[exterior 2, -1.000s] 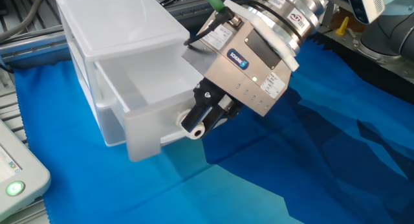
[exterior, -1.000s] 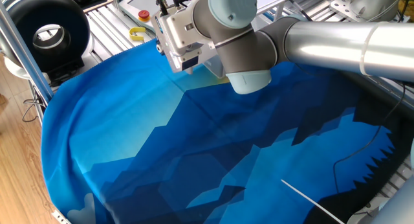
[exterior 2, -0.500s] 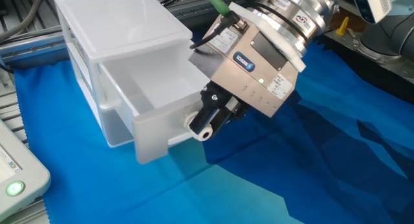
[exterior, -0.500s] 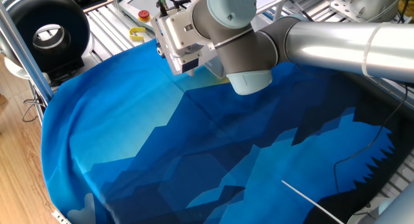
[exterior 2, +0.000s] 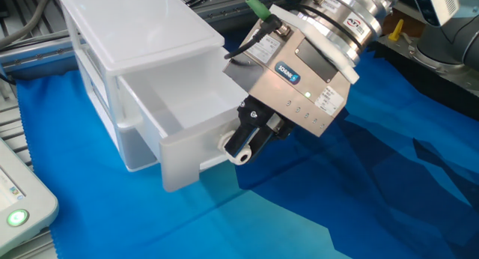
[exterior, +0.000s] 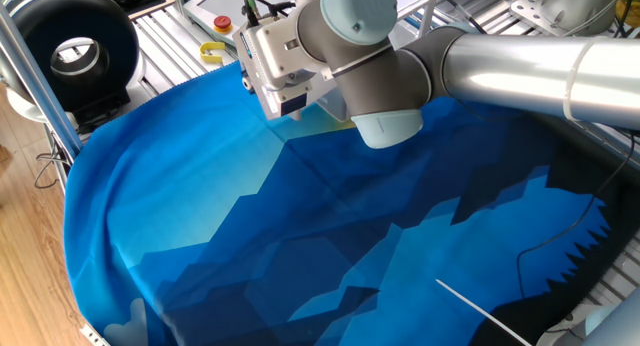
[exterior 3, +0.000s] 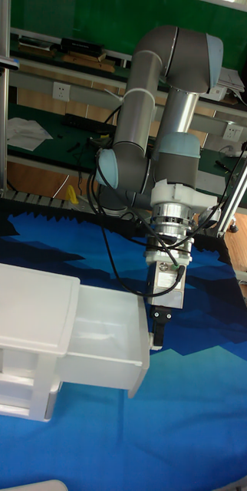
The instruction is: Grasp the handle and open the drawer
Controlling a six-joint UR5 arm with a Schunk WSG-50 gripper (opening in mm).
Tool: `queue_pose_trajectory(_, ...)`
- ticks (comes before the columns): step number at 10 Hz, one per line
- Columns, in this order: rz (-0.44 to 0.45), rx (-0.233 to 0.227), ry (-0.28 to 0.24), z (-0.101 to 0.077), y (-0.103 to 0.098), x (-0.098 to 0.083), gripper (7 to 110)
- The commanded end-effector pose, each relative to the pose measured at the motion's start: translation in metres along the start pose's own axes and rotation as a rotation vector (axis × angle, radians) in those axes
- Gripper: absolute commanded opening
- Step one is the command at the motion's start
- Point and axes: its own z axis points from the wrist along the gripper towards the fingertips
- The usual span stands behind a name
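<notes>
The drawer [exterior 2: 196, 109] is a pale white plastic tray, pulled partly out of its boxy white unit [exterior 2: 142, 27] on the blue cloth. My gripper [exterior 2: 239, 147] presses against the drawer's front face [exterior 2: 187, 158], its black fingers [exterior 2: 251, 134] closed where the handle sits. The fingers hide only part of the handle itself. In the tall fixed view the drawer [exterior 3: 108, 330] sticks out to the right, and the gripper [exterior 3: 156, 337] points down at its front edge. The one fixed view shows only the gripper's housing [exterior: 272, 64], and the arm blocks the drawer there.
A white pendant [exterior 2: 19, 206] with a green light lies at the near left. Behind the cloth are a red button [exterior: 222, 24], a yellow piece [exterior: 212, 54] and a black ring-shaped device [exterior: 75, 46]. A metal post [exterior 3: 1, 92] stands at the left.
The gripper has pulled back from the unit, and the drawer has slid further out with it. The unit itself has shifted only slightly.
</notes>
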Motion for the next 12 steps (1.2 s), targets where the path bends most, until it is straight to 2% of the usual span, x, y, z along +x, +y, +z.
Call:
queue_pose_trajectory(1,0.015,0.002,-0.003,0.0000,-0.0022,0.0017,7)
queue_pose_trajectory(10,0.013,0.011,-0.005,0.0011,-0.0070,0.0022,7)
queue_pose_trajectory(12,-0.031,-0.013,-0.014,0.0011,-0.0010,0.0000,7)
